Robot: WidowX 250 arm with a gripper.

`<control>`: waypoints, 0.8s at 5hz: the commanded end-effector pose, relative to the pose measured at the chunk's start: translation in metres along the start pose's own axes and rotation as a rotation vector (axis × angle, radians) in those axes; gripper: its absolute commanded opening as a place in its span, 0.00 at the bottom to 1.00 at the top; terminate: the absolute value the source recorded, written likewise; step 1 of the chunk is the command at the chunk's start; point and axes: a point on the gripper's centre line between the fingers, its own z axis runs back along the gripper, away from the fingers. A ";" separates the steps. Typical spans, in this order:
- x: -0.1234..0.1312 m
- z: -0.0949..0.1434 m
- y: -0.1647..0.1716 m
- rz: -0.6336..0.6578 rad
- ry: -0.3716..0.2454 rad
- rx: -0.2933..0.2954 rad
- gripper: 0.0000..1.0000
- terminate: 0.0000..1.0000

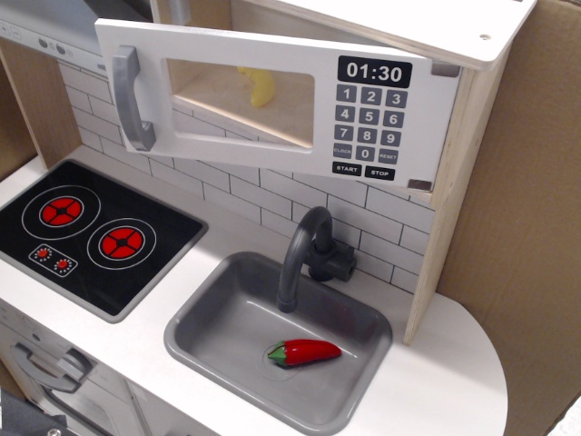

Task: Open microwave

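The white toy microwave [363,136] hangs at the top of the view, with a black clock display reading 01:30 and a dark grey keypad [367,116]. Its clear-window door [218,136] is swung out, ajar at the left side. The grey vertical bar handle [132,98] is in plain sight at the door's left edge. A yellow banana [260,87] shows through the window. My gripper is out of view.
A black stovetop [91,238] with red burners lies at the left. A grey sink [227,318] with a dark faucet [304,254] holds a red pepper [304,352]. A brown cardboard wall [526,227] stands at the right.
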 end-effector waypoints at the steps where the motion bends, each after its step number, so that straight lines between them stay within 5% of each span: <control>1: 0.004 -0.014 0.014 -0.035 -0.016 0.142 1.00 0.00; 3: -0.019 -0.048 0.009 -0.104 0.067 0.228 1.00 0.00; 4: -0.042 -0.052 -0.006 -0.150 0.069 0.223 1.00 0.00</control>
